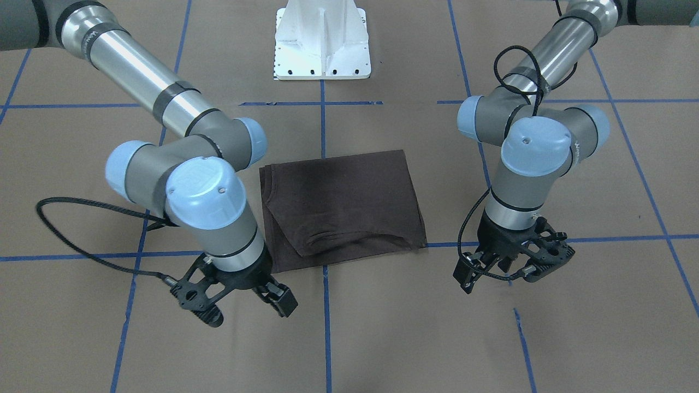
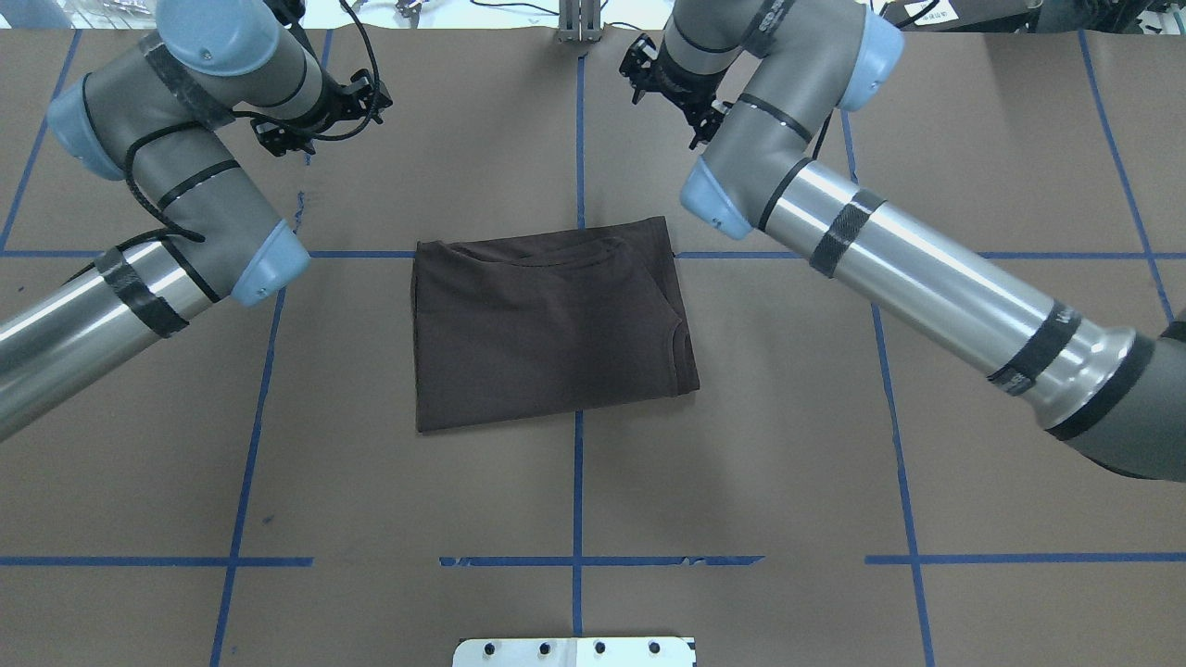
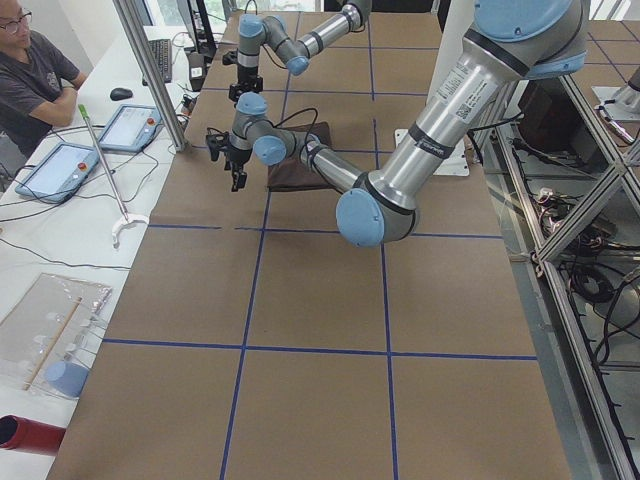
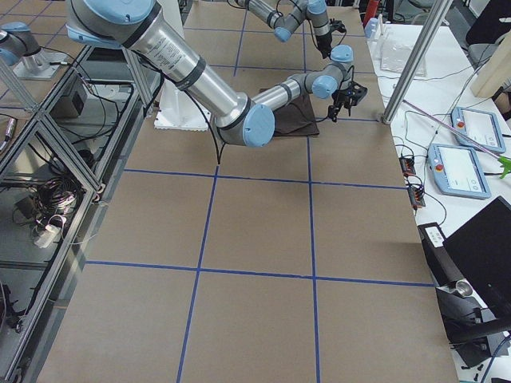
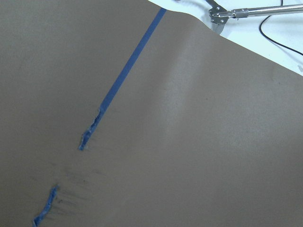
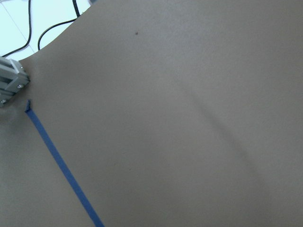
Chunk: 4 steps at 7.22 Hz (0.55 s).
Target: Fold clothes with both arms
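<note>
Fabric first: found T-shirt (image 1: 349,196) folded into a compact rectangle at centre of table (image 1: 382,338). Noted left gripper (image 1: 513,270) and right gripper (image 1: 240,303) spread wide, empty (both clear of cloth). Judged folding done, or nearly.

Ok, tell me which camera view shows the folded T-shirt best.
Overhead exterior: the T-shirt lies in full view, unblocked, its folded layers clear. The front-facing view shows it nearly as well, the right arm crowding one edge. Side views show a small, partly hidden dark patch; wrist cameras show only table.
</note>
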Tool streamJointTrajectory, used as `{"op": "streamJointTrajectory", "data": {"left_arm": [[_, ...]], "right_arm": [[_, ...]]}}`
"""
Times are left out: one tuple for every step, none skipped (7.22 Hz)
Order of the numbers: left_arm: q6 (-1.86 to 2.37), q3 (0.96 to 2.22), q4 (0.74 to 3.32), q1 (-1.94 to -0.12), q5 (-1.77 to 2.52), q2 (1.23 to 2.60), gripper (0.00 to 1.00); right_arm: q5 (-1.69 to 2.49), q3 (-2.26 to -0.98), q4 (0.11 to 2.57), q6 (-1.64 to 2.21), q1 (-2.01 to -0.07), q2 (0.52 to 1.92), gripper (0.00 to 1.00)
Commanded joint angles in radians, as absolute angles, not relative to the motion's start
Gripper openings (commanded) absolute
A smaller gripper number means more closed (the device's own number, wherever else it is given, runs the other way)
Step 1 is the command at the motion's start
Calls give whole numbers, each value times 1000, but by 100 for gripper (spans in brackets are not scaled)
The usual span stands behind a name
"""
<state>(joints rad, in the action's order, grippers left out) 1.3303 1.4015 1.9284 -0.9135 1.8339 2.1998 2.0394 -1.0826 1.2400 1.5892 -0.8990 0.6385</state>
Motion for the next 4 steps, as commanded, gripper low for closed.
{"op": "streamJointTrajectory", "data": {"left_arm": [[1036, 1570, 1922, -1056, 1966, 2032, 100], [852, 1610, 1921, -1140, 2018, 1954, 100], [668, 1644, 1924, -1216, 2045, 1868, 100], [439, 1669, 1924, -1295, 2072, 1789, 100]], "right_arm": [[2172, -1312, 1337, 1196, -1068, 885, 100], [2233, -1369, 1351, 1004, -1166, 991, 100], [2276, -1391, 1351, 804, -1257, 1093, 100], [2293, -1428, 1351, 570, -1314, 1221, 100]]}}
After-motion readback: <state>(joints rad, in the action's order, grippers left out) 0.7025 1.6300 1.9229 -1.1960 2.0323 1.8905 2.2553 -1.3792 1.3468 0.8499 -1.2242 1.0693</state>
